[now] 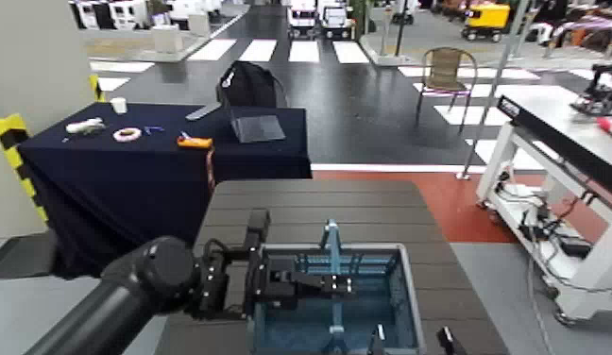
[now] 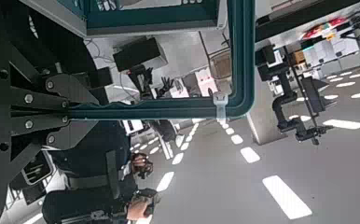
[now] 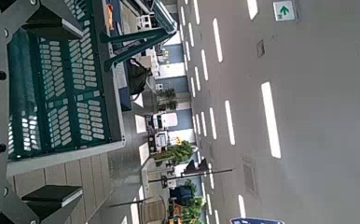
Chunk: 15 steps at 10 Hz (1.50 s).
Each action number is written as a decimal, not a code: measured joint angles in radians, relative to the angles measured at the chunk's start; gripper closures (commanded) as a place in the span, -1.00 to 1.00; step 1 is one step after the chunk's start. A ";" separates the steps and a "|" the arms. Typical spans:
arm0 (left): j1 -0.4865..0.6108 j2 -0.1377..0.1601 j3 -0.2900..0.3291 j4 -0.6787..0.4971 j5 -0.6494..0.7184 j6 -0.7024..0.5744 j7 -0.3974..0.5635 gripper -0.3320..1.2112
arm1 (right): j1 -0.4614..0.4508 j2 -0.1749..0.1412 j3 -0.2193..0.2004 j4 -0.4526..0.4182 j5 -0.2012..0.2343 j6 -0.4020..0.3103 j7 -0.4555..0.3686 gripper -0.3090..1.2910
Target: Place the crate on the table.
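The grey-blue lattice crate (image 1: 404,266) stands at the near end of the dark brown slatted table (image 1: 310,203). Its teal swing handle (image 1: 331,247) stands upright across the crate's middle. My left gripper (image 1: 319,283) reaches in from the left over the crate's rim and is shut on the handle, which also shows in the left wrist view (image 2: 236,56). My right gripper (image 1: 412,342) is open at the crate's near right corner, one finger either side of the wall. The right wrist view shows the lattice wall (image 3: 66,93) between the fingers and the table planks (image 3: 85,185) beside it.
A table draped in navy cloth (image 1: 159,160) stands beyond on the left, bearing a tape roll, a cup and a laptop. A white-framed workbench (image 1: 565,142) stands on the right. A chair (image 1: 449,71) stands farther back on the open floor.
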 measured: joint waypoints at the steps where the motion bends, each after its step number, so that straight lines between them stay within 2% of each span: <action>1: -0.035 -0.015 -0.012 0.054 -0.009 -0.017 -0.017 0.99 | -0.001 0.000 0.002 0.001 -0.002 -0.001 0.000 -0.45; 4: -0.143 -0.062 -0.048 0.236 -0.049 -0.055 -0.085 0.99 | -0.007 -0.002 0.007 0.003 -0.004 -0.001 0.000 -0.45; 6: -0.209 -0.105 -0.084 0.363 -0.080 -0.084 -0.154 0.99 | -0.010 -0.003 0.011 0.005 -0.005 -0.003 0.000 -0.45; 8: -0.246 -0.137 -0.088 0.455 -0.100 -0.113 -0.177 0.99 | -0.016 -0.005 0.017 0.009 -0.006 -0.004 0.000 -0.45; 10: -0.264 -0.159 -0.085 0.506 -0.126 -0.145 -0.194 0.99 | -0.020 -0.005 0.020 0.012 -0.008 -0.007 0.000 -0.45; 13: -0.267 -0.176 -0.083 0.532 -0.143 -0.180 -0.192 0.97 | -0.019 -0.005 0.019 0.013 -0.009 -0.013 0.000 -0.45; 15: -0.267 -0.183 -0.086 0.540 -0.151 -0.196 -0.192 0.83 | -0.019 -0.005 0.018 0.015 -0.010 -0.018 0.000 -0.45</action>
